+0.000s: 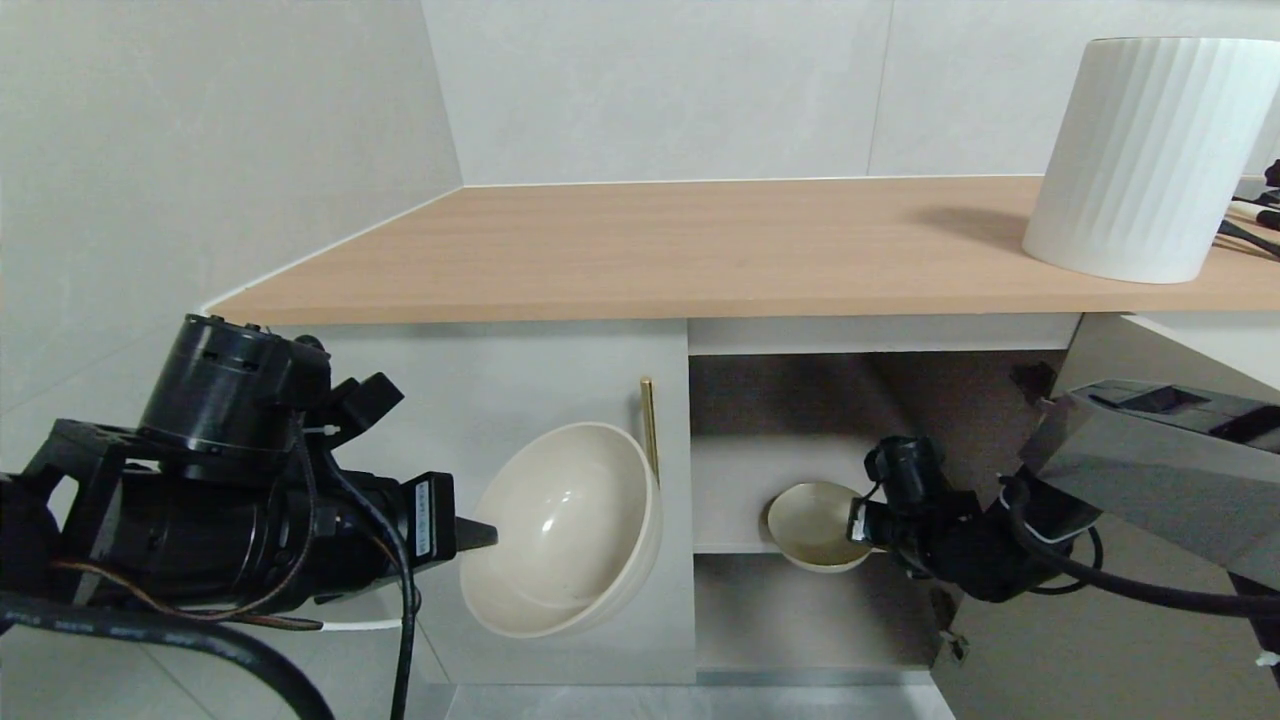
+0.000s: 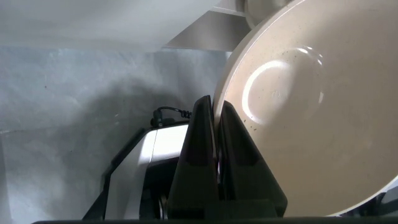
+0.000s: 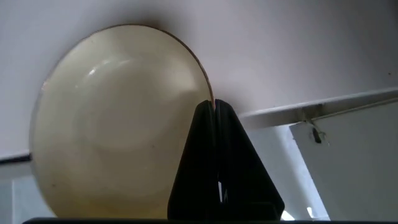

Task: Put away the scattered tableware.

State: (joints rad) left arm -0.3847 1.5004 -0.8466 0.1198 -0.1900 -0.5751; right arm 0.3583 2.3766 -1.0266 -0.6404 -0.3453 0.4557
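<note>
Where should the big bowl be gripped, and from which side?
By its thin rim, one finger inside and one outside, coming in edge-on from the robot's left. The big bowl is tipped on its side with its opening toward the head camera, and its curved body looks too wide to span. The left end effector is shut on that rim this way, which seems sound.
</note>
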